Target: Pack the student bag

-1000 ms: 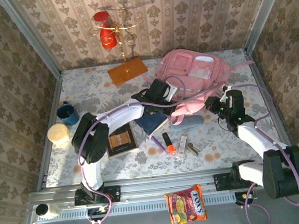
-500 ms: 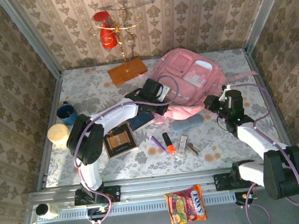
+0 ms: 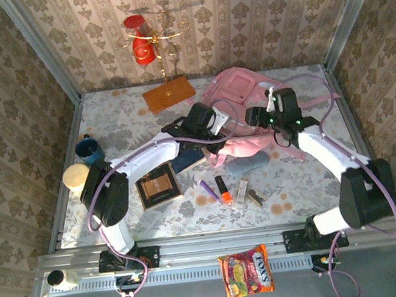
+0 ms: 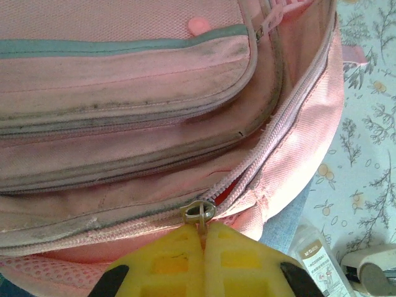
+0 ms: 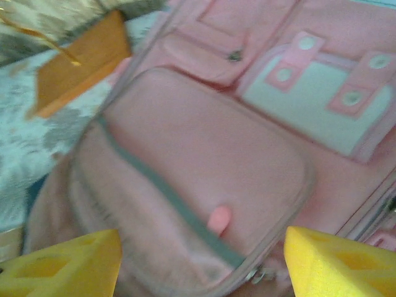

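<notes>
Zipper pull (image 4: pixel 199 212) is pinched by the left gripper (image 4: pixel 203 231); the right gripper (image 5: pixel 201 250), spread, has been swung over the student bag (image 5: pixel 204 142); unzipping seems underway.

Top external camera, high over table (image 3: pixel 120 117) from 6 o'clock edge, facing down toward 12 o'clock, far, left wrist camera, very close on zip pull (image 4: pixel 199 211), right wrist camera, near above front pocket (image 5: pixel 204 154), all three share student bag (image 3: pixel 237 86)

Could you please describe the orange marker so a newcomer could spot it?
Find the big pink student bag. In the row of small items on its near side, the orange marker lies between a purple pen and a white packet; only it is orange.
</notes>
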Available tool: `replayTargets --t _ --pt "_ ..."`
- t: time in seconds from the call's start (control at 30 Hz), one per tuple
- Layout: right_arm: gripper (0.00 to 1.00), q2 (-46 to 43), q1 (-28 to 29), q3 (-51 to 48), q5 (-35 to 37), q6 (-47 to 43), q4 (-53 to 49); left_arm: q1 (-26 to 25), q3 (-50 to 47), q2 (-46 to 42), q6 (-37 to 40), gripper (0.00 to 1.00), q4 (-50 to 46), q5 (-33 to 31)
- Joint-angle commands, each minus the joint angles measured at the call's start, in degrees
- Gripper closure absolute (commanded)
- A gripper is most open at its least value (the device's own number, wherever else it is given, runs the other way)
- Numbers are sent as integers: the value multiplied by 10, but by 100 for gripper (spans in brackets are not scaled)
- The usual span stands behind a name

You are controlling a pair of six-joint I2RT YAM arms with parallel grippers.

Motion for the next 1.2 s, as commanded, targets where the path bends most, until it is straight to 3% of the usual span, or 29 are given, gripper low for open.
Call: replayTargets --t 0.0,0.2,0.3,0.47,0.6,0.87,1.07,1.17 --pt "25 55 -4 24 65 -8 -89 -2 -4 -6 19 100 22 3" --pt "20 135 -4 47 -3 59 -63 -5 -4 3 20 100 25 -4" --pt "28 166 -4 37 -49 101 2 -10 -10 5 17 100 31 -2" --pt "73 178 -4 19 -54 165 85 -13 -23 6 30 100 18 -26" --pt "100 150 -1 -24 -42 224 187 -12 -31 5 37 100 8 -40" --pt "100 112 48 -133 32 349 366 -31 16 51 -17 100 46 2" --pt "100 94 95 -176 122 378 419 -53 64 88 -51 100 66 40" --pt "100 89 93 -184 140 378 420 -53 73 91 -46 100 50 21"
